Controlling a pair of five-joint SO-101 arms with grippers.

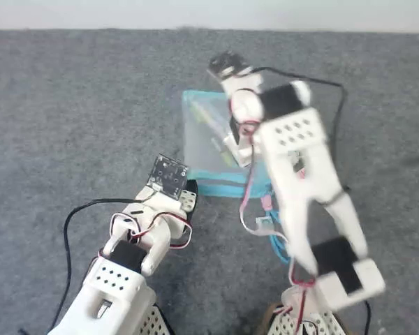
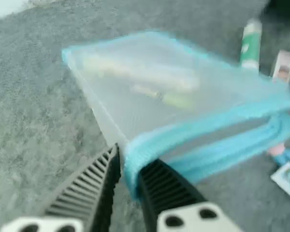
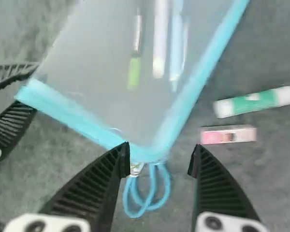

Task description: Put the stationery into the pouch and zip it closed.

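Left gripper: nearest item, at the near-left corner of the pouch. It is pressed together, pinching the blue zip edge.
Zip edge: forms the near side of the pouch and runs left to right. Two blue bands appear parted, so it is judged not yet zipped, though this is not certain.
Right gripper: at the near-right corner. It is spread, one finger on each side of the corner, and grips nothing.
Zip pull: at the right end of the zip edge, just beside one finger of the right gripper. A blue loop cord hangs from that corner.
Pouch position: on the grey desk, between the two arms, with its near edge lifted.
Pouch axis: the long axis runs near to far, and the mouth points near.
Pens: inside the pouch, seen through the translucent wall, lying roughly along the long axis.
Glue stick: on the desk outside the pouch, off its right edge.
Pink eraser: on the desk just beside the glue stick, also outside the pouch.
Handling (judged): the pouch is light, thin and soft. The clear faces are likely slippery and buckle when pushed.
Hold points (judged): take the blue binding at a corner to anchor, and the zip pull to close. Avoid the faces.
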